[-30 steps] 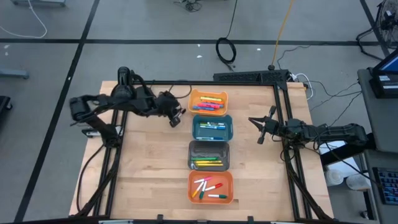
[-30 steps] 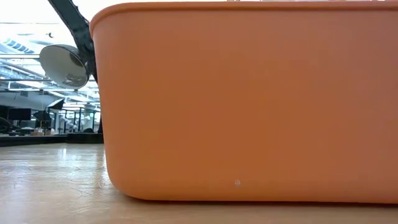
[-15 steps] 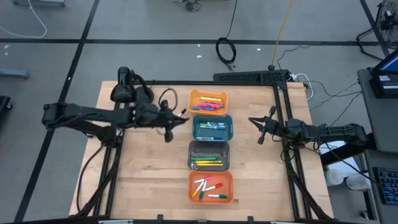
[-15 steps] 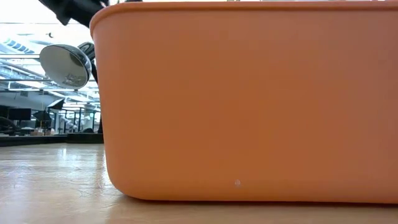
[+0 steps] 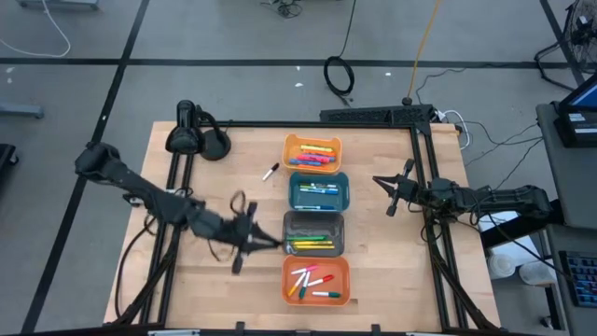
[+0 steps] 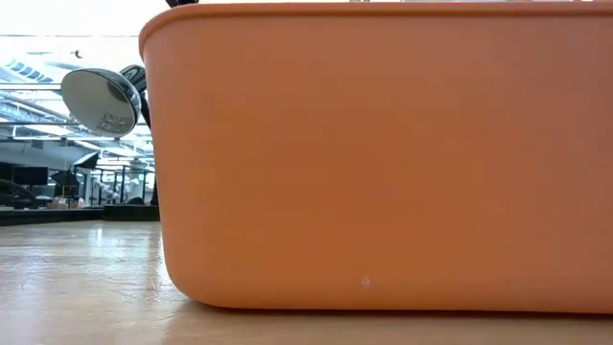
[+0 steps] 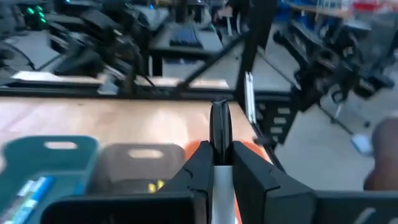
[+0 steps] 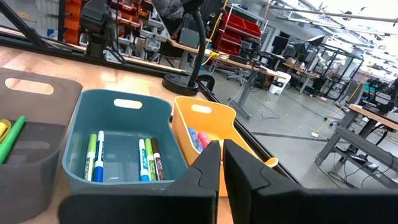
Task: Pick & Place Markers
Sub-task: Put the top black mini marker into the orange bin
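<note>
- Left tool [image 5: 273, 242], jaws together on a dark marker [image 7: 219, 127], sits just beside the grey bin [image 5: 314, 232].
- Right tool [image 5: 381, 182], jaws together, waits beside the teal bin [image 5: 318, 191].

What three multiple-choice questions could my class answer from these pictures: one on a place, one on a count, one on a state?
1. Where does the loose marker lie?
A. On the bare table beside the light orange bin
B. Inside the grey bin
C. Under the right hand

2. How many bins stand in the row?
A. Three
B. Four
C. Five

3. How is the left hand?
A. Open, holding nothing
B. Out of every view
C. Shut on a dark marker

Answers:
1 A: the loose marker lies on wood next to the light orange bin.
2 B: light orange, teal bin, grey bin and orange bin form one row.
3 C: the left hand has the dark marker sticking out between its fingers.
</note>
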`<control>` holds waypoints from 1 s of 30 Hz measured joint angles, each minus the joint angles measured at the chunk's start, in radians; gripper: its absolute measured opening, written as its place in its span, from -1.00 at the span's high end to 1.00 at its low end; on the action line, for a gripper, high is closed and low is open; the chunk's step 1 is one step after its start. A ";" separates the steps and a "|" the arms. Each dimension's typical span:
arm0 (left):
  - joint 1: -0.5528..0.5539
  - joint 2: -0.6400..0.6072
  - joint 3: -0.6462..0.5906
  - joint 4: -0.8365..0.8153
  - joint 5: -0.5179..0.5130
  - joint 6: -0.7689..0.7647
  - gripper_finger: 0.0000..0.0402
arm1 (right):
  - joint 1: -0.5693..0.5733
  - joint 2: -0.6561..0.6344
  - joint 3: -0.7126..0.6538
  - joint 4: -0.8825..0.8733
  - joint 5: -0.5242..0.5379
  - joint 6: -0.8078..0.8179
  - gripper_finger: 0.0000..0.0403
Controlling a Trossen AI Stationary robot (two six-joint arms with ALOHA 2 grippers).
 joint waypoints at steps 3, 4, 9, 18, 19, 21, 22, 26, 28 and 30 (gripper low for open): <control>-0.075 0.097 0.080 -0.061 -0.057 0.007 0.81 | 0.000 0.000 0.000 0.000 0.000 0.000 0.95; -0.092 0.136 0.122 -0.095 -0.065 0.011 0.81 | 0.000 0.000 0.000 0.000 0.000 0.000 0.95; -0.125 0.346 0.397 -0.360 -0.092 0.005 0.81 | 0.000 0.000 0.000 0.000 0.000 0.000 0.95; -0.118 0.719 0.713 -0.478 -0.094 0.114 0.81 | 0.000 0.000 0.000 0.000 0.000 0.000 0.95; -0.115 0.745 0.725 -0.464 -0.094 0.113 0.80 | 0.000 0.000 0.000 0.000 0.000 0.000 0.95; -0.104 0.780 0.733 -0.459 -0.095 0.095 0.77 | 0.000 0.000 0.000 0.000 0.000 0.000 0.95; -0.099 0.795 0.734 -0.454 -0.096 0.086 0.76 | 0.000 0.000 0.000 0.000 0.000 0.000 0.95; -0.080 0.830 0.735 -0.461 -0.098 0.026 0.76 | 0.000 0.000 0.000 0.000 0.000 0.000 0.95; -0.073 0.837 0.735 -0.456 -0.091 0.007 0.76 | 0.000 0.000 0.000 0.000 0.000 0.000 0.95; -0.070 0.838 0.735 -0.456 -0.079 0.005 0.75 | 0.000 0.000 0.000 0.000 0.000 0.000 0.95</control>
